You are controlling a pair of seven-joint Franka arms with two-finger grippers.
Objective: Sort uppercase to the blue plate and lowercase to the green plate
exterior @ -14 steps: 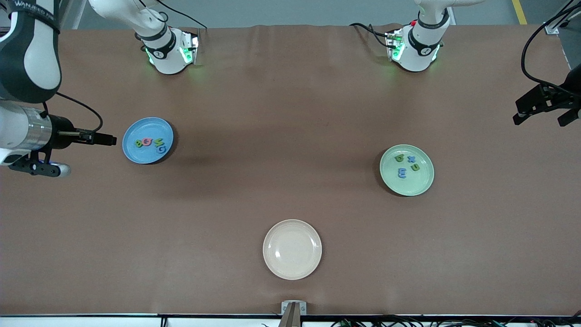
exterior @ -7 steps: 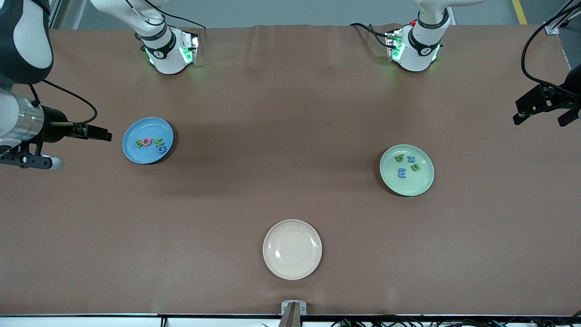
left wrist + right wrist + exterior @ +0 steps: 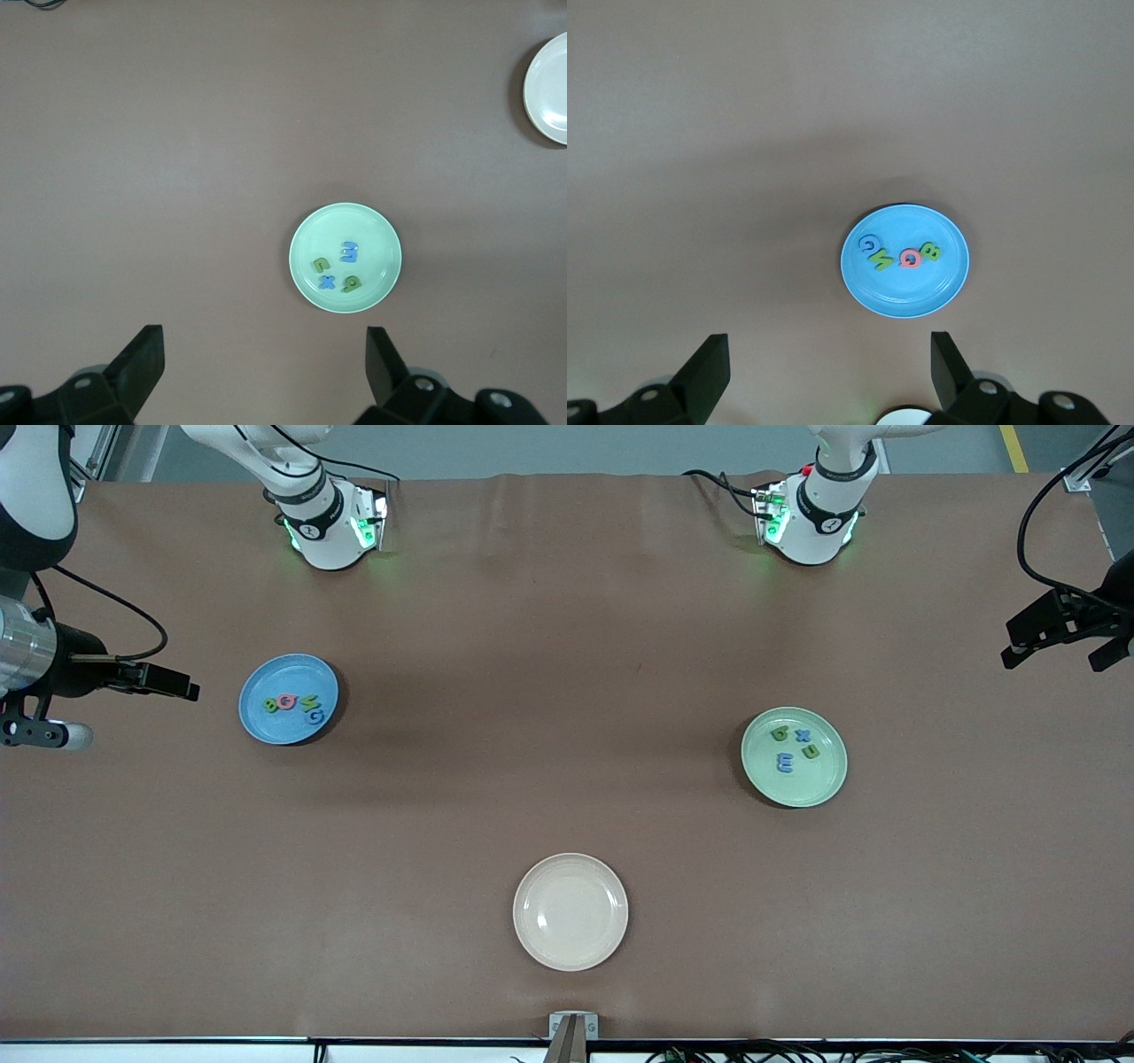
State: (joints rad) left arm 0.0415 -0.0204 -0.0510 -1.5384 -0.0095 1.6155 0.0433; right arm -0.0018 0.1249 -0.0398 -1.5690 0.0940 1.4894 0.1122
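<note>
Sorting is looking finished; four uppercase (image 3: 295, 707) letters are lying in the blue plate (image 3: 262, 679) toward the right arm's end of the bench (image 3: 549, 691), four lowercase (image 3: 795, 747) letters are lying in the green plate (image 3: 819, 784) toward the left arm's end; the cream plate (image 3: 570, 911), nearest the front camera, is holding nothing; right end effector (image 3: 824, 372) is hanging high with jaws spread wide and empty, blue plate showing between its fingers (image 3: 709, 367) in the right wrist view; left end effector (image 3: 261, 367) is likewise gaping and empty, up over the bench with the green plate in its wrist view; left arm is waiting; judging from this, no pick is remaining, next move is calling only for parking both arms clear of the plates; readable writing: B, G, N, G on the blue plate, u, x, an E-like m and a g/q shape on the green; no brand legible on the arms.
</note>
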